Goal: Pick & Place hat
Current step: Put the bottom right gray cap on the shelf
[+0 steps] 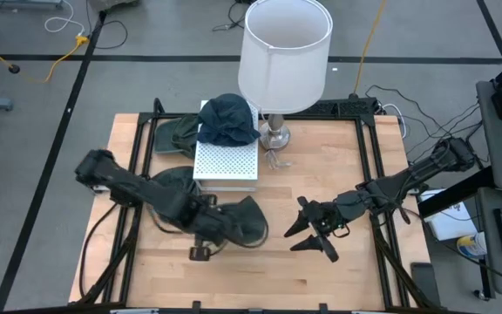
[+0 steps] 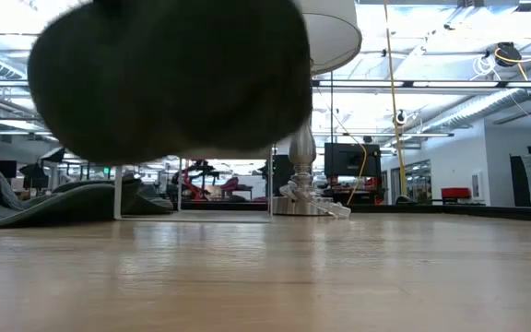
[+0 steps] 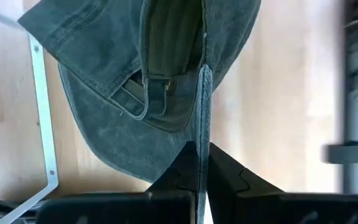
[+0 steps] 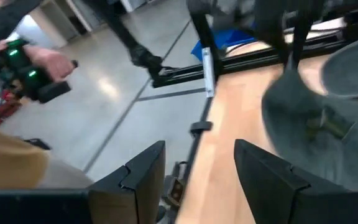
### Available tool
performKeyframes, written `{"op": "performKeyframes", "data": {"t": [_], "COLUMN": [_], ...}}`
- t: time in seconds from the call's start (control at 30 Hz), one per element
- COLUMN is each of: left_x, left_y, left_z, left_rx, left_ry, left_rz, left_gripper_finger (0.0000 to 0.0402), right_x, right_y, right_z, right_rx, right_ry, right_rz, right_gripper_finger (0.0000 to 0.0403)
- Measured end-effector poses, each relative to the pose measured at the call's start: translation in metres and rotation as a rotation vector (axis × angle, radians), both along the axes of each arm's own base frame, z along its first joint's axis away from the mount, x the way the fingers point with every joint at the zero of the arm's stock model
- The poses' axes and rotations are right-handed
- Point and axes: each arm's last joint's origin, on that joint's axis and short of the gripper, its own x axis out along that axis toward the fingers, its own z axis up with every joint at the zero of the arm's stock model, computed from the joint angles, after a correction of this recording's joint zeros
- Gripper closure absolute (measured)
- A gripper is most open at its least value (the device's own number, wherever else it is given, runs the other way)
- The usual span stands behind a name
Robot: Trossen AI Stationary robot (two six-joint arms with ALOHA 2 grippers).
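- Wooden table [image 1: 338,166]: black frame rails along the left, right and far edges.
- Lamp [image 1: 284,54]: white shade, metal base standing near the middle of the far edge.
- White perforated box [image 1: 226,161]: just beside the lamp base, left of it, toward the far edge. A dark blue hat [image 1: 228,119] sits on top of it.
- Another green hat [image 1: 175,133] lies flat at the far-left corner, against the box's left side.
- Left arm reaches in from the left edge toward table centre. Left gripper [image 1: 206,234] is clenched on the hat [image 1: 240,219], a dark green cap; in the left wrist view the fingers [image 3: 178,177] pinch a thin fold of the cap's fabric [image 3: 166,81], strap and buckle showing.
- The hat hangs off the table surface in the low view [image 2: 178,74], a gap under it; position is near-centre, slightly left, closer to the near edge than the box.
- Right arm comes in from the right edge. Right gripper [image 1: 311,234] sits right of the held hat, apart from it, fingers spread and holding nothing [image 4: 197,177].
- A person's hand [image 4: 39,65] holding a dark device with green lights shows beyond the table in the right wrist view.
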Motion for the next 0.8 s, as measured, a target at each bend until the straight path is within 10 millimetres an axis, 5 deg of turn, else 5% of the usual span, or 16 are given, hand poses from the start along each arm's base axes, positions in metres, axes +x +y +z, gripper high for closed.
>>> {"op": "performKeyframes", "data": {"t": [0.37,0.8], "left_x": [-0.048,-0.07], "left_y": [0.022,0.036], "left_z": [0.08,0.118], "left_rx": [-0.197,-0.188], "left_ry": [-0.355,-0.646], "left_rz": [0.018,0.035], "left_gripper_finger": [0.0393,0.0393], "right_x": [-0.001,0.011], "right_y": [0.0,-0.003], "right_z": [0.007,0.01], "right_rx": [0.073,0.096], "right_ry": [-0.031,-0.132], "right_rz": [0.016,-0.277], "right_gripper_finger": [0.0218,0.0215]}}
